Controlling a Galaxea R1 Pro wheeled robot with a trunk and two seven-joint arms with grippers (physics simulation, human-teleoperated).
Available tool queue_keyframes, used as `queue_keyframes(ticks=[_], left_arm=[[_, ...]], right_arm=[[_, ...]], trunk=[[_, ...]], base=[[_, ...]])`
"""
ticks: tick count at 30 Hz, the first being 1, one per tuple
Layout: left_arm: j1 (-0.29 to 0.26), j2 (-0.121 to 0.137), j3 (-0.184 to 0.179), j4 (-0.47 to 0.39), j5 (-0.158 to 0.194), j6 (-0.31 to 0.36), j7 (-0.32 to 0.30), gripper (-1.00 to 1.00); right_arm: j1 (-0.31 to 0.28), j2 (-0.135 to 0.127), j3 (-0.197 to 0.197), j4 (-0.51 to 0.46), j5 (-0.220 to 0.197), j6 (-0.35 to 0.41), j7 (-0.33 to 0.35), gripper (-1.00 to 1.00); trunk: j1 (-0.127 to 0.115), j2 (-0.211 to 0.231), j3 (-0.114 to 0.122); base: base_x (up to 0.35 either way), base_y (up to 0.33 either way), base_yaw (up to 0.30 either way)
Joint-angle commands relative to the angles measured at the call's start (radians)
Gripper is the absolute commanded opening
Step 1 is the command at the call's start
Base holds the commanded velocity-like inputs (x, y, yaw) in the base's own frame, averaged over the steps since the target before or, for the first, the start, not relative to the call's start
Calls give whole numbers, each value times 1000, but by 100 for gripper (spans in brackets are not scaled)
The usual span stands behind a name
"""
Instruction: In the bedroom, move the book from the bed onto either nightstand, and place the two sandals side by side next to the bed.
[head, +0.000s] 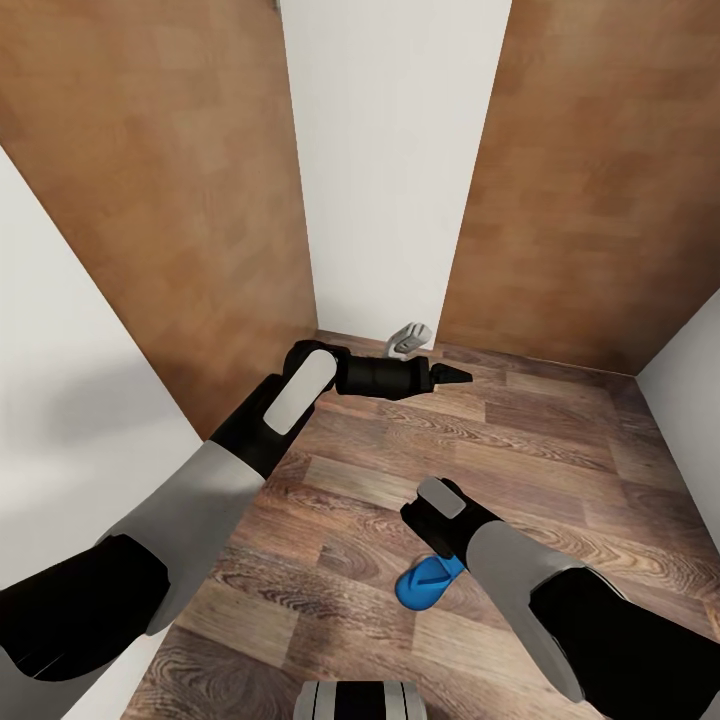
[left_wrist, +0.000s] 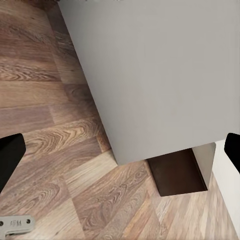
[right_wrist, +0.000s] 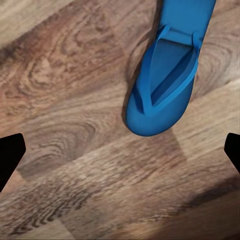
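One blue sandal (head: 428, 583) lies flat on the wood-plank floor (head: 500, 440), partly covered by the right gripper (right_wrist: 120, 150) hovering above it, jaws wide and empty. Out ahead, the left gripper (left_wrist: 120, 147) reaches toward a white wall (head: 385, 170), jaws also wide. By the look of it, nothing is placed yet: second sandal, book and bed are out of view.
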Motion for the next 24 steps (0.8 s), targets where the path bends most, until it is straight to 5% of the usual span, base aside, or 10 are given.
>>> queue_keyframes(ticks=[1,24], left_arm=[[-1,0,0,0,-8,2,-9,100],[-1,0,-4,-1,-8,4,-8,100]], right_arm=[[0,-1,6,-1,-1,10,-5,100],[0,-20,6,53,-3,74,-4,100]], trunk=[[0,0,-1],[0,0,-1]], base=[[0,0,0],[0,0,0]])
